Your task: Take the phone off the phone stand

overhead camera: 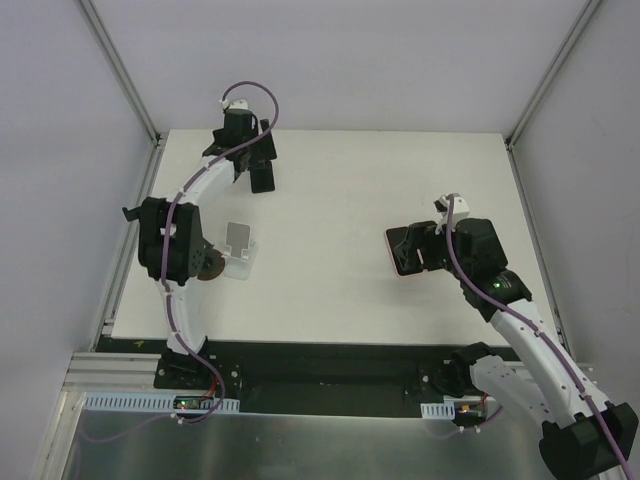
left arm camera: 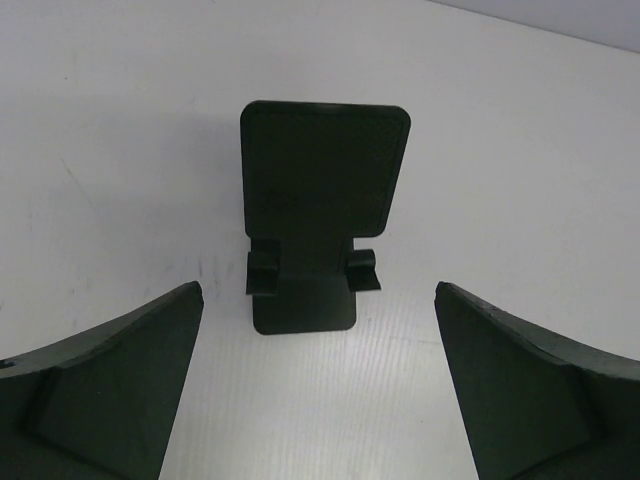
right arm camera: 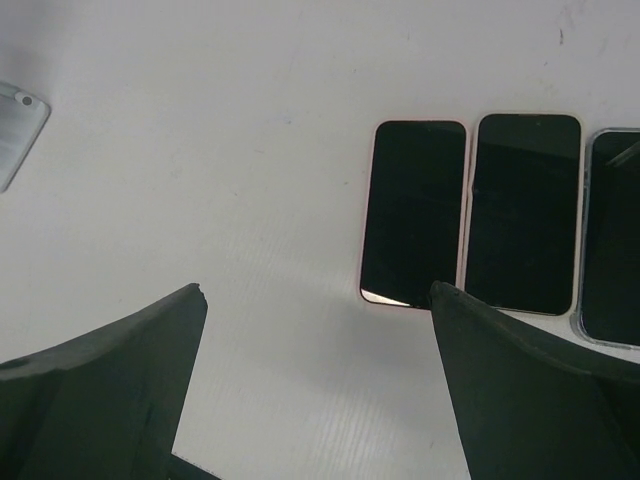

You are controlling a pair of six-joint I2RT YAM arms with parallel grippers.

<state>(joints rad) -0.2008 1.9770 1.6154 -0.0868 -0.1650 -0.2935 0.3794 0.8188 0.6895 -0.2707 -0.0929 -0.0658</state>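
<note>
3 phones in right-wrist view; overhead shows 1.

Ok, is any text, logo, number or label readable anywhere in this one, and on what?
No readable text in any view.
The phones show dark, blank screens.
The black phone stand is plain, with no mark.
The small boards at the arm bases are too small to read.

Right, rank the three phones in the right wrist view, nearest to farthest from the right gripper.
1. Left phone, pink-cased, just ahead of the right gripper, its near corner by the right-hand jaw.
2. Middle phone, next along to the right.
3. Right phone, grey-edged, at the frame's right edge, partly cut off.
</note>
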